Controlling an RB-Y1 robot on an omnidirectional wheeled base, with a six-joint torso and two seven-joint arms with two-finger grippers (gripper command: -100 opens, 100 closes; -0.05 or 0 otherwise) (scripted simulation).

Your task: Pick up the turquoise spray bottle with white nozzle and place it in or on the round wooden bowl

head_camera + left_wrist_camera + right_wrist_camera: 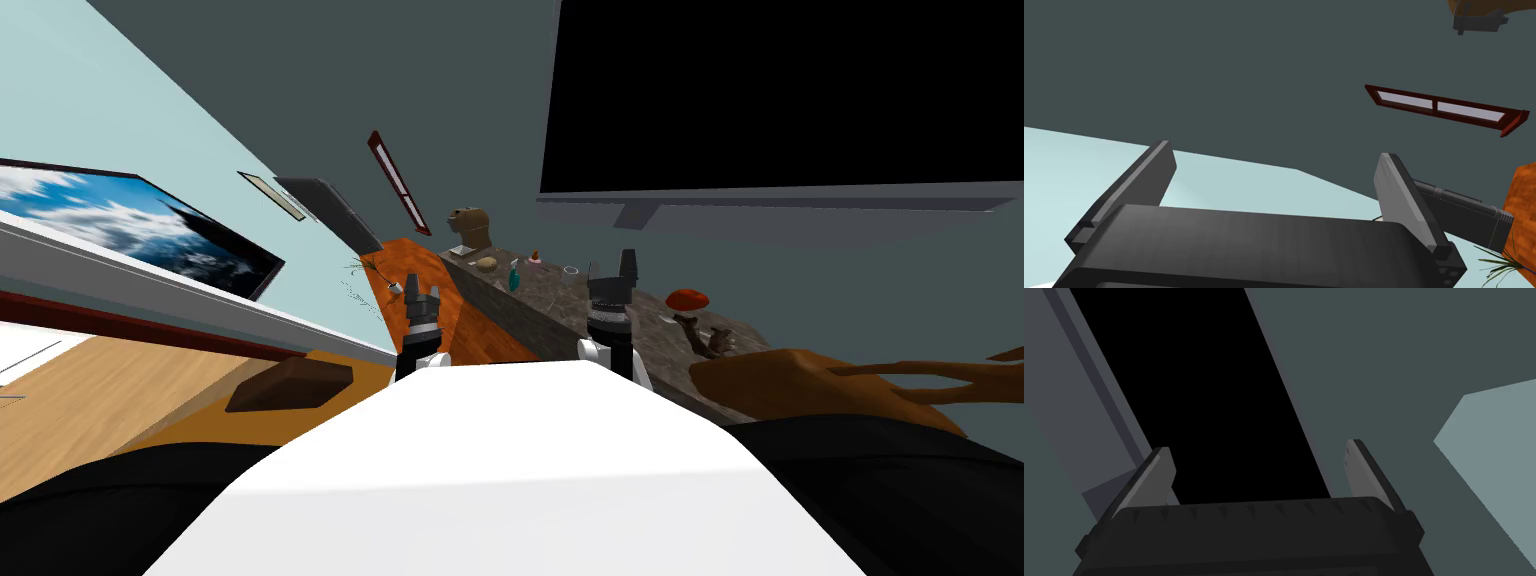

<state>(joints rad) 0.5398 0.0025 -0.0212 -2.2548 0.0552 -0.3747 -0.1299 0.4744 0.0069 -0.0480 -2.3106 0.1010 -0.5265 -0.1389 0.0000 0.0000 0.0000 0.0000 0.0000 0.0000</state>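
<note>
The turquoise spray bottle stands upright on the dark speckled counter, ahead of me, between the two grippers and well beyond both. It reads very small and I cannot make out its nozzle. Just beside it, toward the counter's far end, sits a tan round thing. It is probably the bowl but too small to confirm, and I cannot tell whether it touches the bottle. Other items on the counter top, details unreadable: a brown bust-like shape at the far end, a small pink item, a clear glass, a red object and a brown figure. The counter's near end is covered by a brown branching shape, itself cut off at the picture's right edge. The left gripper hangs over the orange floor strip that runs along the counter's long edge; its fingers are spread wide with nothing between them. The right gripper hangs above the counter just inside that edge, fingers likewise apart and empty. Between the right gripper and the bottle the counter top is bare apart from the small pink item and the glass. The red object and brown figure lie on the right gripper's other side.
</note>
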